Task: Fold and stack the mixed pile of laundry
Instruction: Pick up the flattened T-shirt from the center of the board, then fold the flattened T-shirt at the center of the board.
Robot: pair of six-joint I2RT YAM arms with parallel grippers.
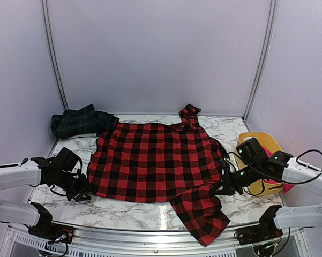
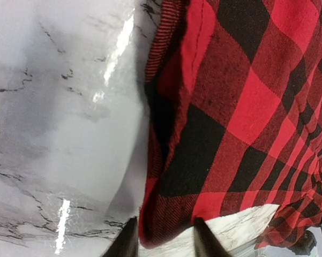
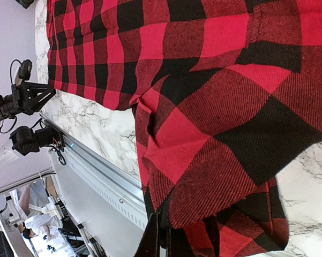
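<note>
A red-and-black checked garment (image 1: 155,160) lies spread flat on the marble table, one sleeve trailing toward the near edge (image 1: 201,214). My left gripper (image 1: 81,191) sits at its near left corner. In the left wrist view that corner (image 2: 169,214) lies between the two fingers of the left gripper (image 2: 166,227), which stand apart on either side of it. My right gripper (image 1: 225,186) is at the garment's right edge, and in the right wrist view it (image 3: 165,235) is shut on a fold of the checked cloth (image 3: 203,176). A dark green-black plaid garment (image 1: 80,122) lies bunched at the back left.
A yellow tub (image 1: 257,136) stands at the right behind my right arm, with a magenta-pink garment (image 1: 271,145) inside it. A metal rail (image 1: 150,235) runs along the table's near edge. Grey walls close in the back and both sides.
</note>
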